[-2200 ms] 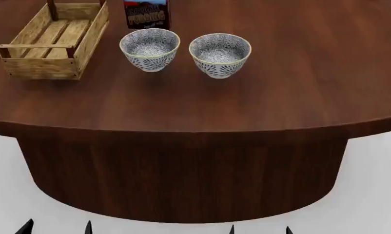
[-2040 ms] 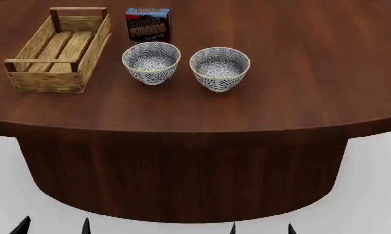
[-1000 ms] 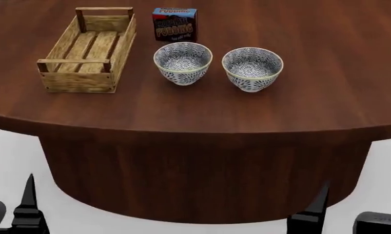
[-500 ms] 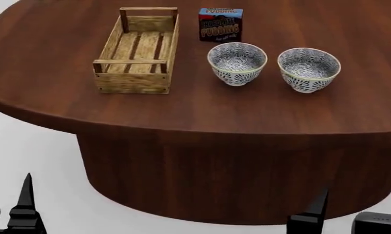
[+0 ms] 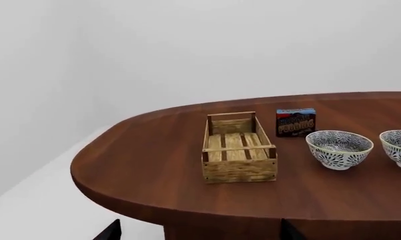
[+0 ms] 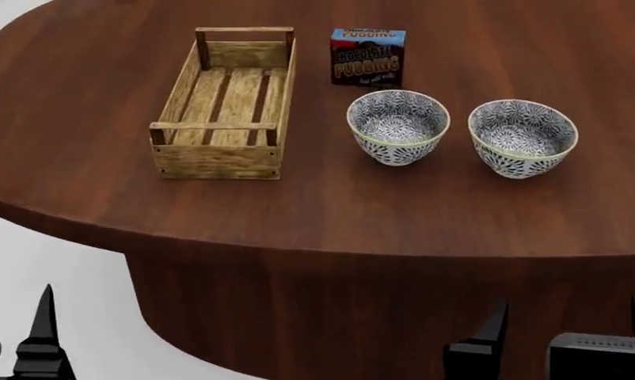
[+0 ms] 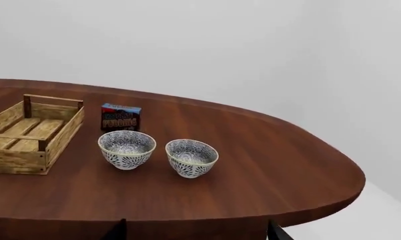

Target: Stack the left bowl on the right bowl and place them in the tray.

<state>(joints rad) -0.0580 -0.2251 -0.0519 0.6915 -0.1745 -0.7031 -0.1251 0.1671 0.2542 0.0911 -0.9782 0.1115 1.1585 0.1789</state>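
A: Our left gripper (image 6: 32, 348) sits in the lower left corner of the head view, below the table edge. Only one dark finger tip shows there, but the left wrist view catches two tips far apart, so we read it as spread and empty.

B: And our right gripper (image 6: 566, 332), lower right, shows two fingers set wide with nothing between them. Both claws are well apart from the table top (image 6: 296, 214).

A: Moving outward: the left bowl (image 6: 398, 127) stands right of centre, the right bowl (image 6: 522, 137) just beside it toward the right edge, not touching.

B: The tray (image 6: 226, 103) lies at upper left of centre, well apart from the bowls, and the chocolate pudding box (image 6: 367, 57) stands above the left bowl.

A: We judge the step is the drive up to the table, arms held still. We should rise over the table edge next, then descend on the left bowl's rim.

B: Pinch one wall, lift straight, and keep clear of the box behind.
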